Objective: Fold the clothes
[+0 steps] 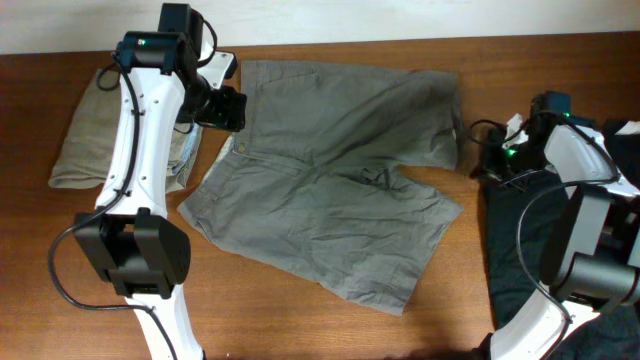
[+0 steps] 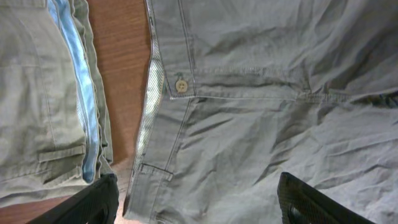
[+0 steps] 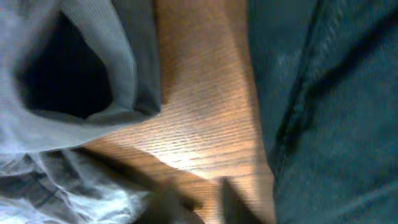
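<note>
The grey shorts [image 1: 330, 180] lie spread flat mid-table, waistband to the left and legs to the right. My left gripper [image 1: 226, 108] hovers over the waistband's far corner. In the left wrist view it [image 2: 199, 208] is wide open and empty, with the shorts' waistband and button [image 2: 181, 85] below. My right gripper [image 1: 490, 152] is by the far leg's hem. In the right wrist view its fingers [image 3: 202, 205] are blurred and close together over bare wood, with the grey leg opening [image 3: 74, 74] at the upper left.
Folded khaki-beige shorts [image 1: 88, 130] lie at the far left, also showing in the left wrist view [image 2: 37, 93] with a light-blue lining. A black garment [image 1: 535, 240] lies at the right edge, dark in the right wrist view [image 3: 329, 106]. Cables hang by the right arm.
</note>
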### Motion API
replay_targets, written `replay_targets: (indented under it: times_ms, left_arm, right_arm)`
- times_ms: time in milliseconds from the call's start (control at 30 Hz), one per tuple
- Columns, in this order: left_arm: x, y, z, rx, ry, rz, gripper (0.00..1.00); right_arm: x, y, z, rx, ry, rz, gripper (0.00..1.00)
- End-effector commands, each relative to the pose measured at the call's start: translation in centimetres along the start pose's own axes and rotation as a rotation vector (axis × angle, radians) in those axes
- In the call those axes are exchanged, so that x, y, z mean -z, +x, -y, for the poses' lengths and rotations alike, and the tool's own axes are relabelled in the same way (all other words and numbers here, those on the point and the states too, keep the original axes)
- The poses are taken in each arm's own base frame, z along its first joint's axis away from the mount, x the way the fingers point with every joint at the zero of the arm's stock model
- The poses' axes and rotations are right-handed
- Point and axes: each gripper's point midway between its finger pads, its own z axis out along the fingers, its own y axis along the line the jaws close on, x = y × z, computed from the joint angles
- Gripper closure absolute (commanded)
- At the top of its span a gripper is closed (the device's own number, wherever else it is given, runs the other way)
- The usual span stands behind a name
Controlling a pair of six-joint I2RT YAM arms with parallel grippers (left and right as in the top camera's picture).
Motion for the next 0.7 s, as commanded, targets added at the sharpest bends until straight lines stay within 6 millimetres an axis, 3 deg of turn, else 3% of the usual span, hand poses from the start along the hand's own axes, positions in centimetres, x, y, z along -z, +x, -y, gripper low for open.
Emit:
replay_targets:
  times_ms: [0, 100, 167, 233, 267, 300, 400, 467, 500, 533, 567, 667]
  left_arm:
    - [0.3, 0.5, 0.3, -0.016, 0.013, -0.013, 0.18]
    - [0.2, 0.6, 0.4, -0.016, 0.014, -0.017, 0.18]
    - [0.3, 0.7, 0.4, -0.015, 0.015, -0.023, 0.18]
    - [0.3, 0.7, 0.3, -0.015, 0.014, -0.022, 0.18]
    - [0.3, 0.7, 0.3, -0.015, 0.014, -0.022, 0.17]
    - [0.3, 0.7, 0.3, -0.015, 0.015, -0.022, 0.17]
    - [0.3, 0.9, 0.1, -0.014, 0.002, -0.031, 0.17]
    - [0.3, 1.0, -0.1, -0.012, -0.010, -0.036, 0.17]
    - [0.3, 1.0, -0.1, -0.012, -0.010, -0.036, 0.17]
    - [0.3, 1.0, -0.1, -0.012, -0.010, -0.036, 0.14]
    - [0.3, 1.1, -0.1, -0.012, -0.009, -0.040, 0.13]
    - [0.1, 1.6, -0.1, -0.009, -0.006, -0.060, 0.13]
  right_arm:
    - [-0.3, -0.7, -3.1, 0.134, -0.080, 0.040, 0.38]
    - [-2.0, -0.7, -4.3, 0.228, -0.046, 0.039, 0.27]
    - [-3.3, -0.6, -4.4, 0.282, 0.014, 0.034, 0.32]
    - [-3.5, -1.8, -4.4, 0.305, 0.047, 0.079, 0.75]
    - [-3.3, -2.1, -4.2, 0.298, 0.046, 0.091, 0.88]
    - [-2.7, -2.3, -3.8, 0.275, 0.048, 0.093, 0.96]
    - [0.9, -1.2, -2.8, 0.150, 0.065, 0.017, 0.96]
    - [2.2, -0.3, -2.6, 0.120, 0.070, -0.036, 0.95]
    - [2.1, -0.2, -2.6, 0.119, 0.071, -0.041, 0.74]
    - [2.1, -0.1, -2.7, 0.120, 0.070, -0.042, 0.39]
    - [2.1, 0.0, -2.6, 0.118, 0.071, -0.046, 0.34]
    - [2.5, 2.7, -2.4, 0.056, 0.074, -0.154, 0.36]
